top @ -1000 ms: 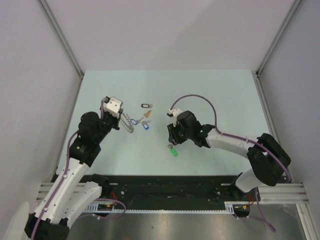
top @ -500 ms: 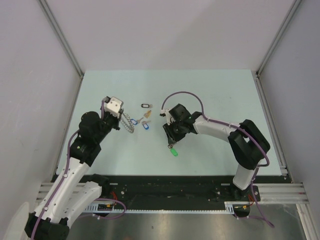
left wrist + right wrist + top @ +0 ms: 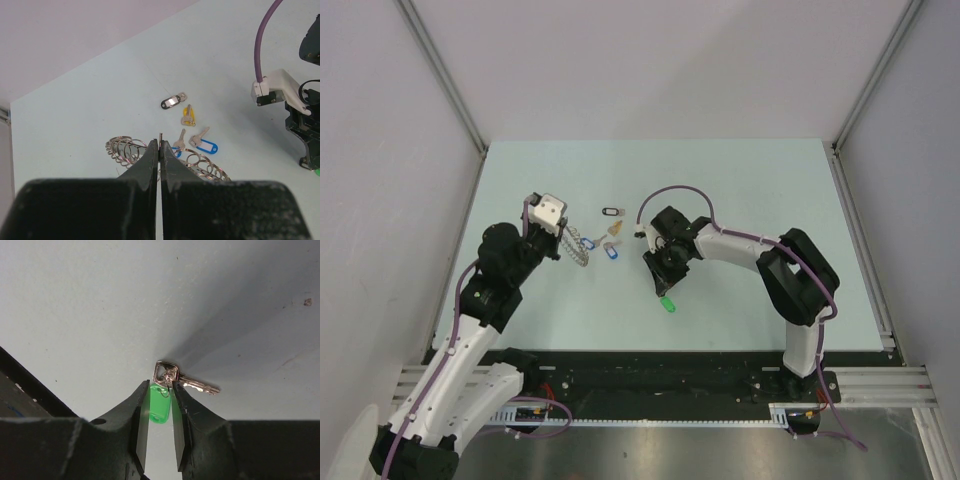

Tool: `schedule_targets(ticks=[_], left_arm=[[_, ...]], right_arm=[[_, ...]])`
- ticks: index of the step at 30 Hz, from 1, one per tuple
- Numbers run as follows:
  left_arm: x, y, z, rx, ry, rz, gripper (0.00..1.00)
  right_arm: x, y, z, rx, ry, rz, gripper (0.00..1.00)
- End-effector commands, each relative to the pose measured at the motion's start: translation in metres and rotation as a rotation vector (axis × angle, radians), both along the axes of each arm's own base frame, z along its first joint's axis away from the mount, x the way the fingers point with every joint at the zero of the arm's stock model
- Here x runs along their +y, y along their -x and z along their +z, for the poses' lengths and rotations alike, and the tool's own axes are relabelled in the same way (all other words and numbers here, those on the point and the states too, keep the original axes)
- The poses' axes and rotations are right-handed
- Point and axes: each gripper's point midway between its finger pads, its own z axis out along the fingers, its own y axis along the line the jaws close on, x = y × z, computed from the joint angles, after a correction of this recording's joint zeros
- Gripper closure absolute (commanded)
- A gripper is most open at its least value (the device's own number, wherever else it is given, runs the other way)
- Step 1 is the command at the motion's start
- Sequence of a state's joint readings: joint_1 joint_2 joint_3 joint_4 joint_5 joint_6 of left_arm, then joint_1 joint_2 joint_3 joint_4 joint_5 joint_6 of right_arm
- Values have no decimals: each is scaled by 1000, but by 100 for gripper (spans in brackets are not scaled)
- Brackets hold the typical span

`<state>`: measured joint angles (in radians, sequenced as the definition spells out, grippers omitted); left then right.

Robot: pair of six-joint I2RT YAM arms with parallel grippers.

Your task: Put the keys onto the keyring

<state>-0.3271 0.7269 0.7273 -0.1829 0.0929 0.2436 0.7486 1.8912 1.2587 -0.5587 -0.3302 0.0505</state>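
Note:
The keyring (image 3: 579, 248), a floppy chain of silver wire loops, hangs left of centre above the table. My left gripper (image 3: 564, 248) is shut on it. In the left wrist view a thin edge of the keyring (image 3: 123, 148) sticks up between the closed fingertips of the left gripper (image 3: 160, 142). A green-tagged key (image 3: 668, 303) lies on the table under my right gripper (image 3: 664, 289). In the right wrist view the right gripper (image 3: 160, 386) straddles the green tag (image 3: 160, 409) with narrow jaws and a sliver of gap. The key's silver blade (image 3: 197, 385) points right.
Four more keys lie right of the keyring: a black-tagged one (image 3: 612, 211), a tan-tagged one (image 3: 615, 229) and two blue-tagged ones (image 3: 611, 253). The left wrist view shows them too: black (image 3: 172, 101), yellow (image 3: 189, 116), two blue (image 3: 205, 147). Grey walls enclose the table.
My right gripper's jaws have narrowed around the green tag, and the right arm has folded in towards the table's centre. The left arm has not moved.

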Motion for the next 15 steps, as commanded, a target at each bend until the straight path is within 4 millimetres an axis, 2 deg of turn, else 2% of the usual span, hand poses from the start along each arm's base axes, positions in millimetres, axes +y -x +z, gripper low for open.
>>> schedule_targets(ticks=[1,7,15], left_arm=[[-5,-2,18,-54,23,-24,100],[-6,-1,18,-53,24,-29,100],[-6,-2,17,-51,21,-28,100]], right_arm=[[1,-2,4,18,5,19,72],[0,0,1,35,17,27,72],[3,2,-4,60,10,35,77]])
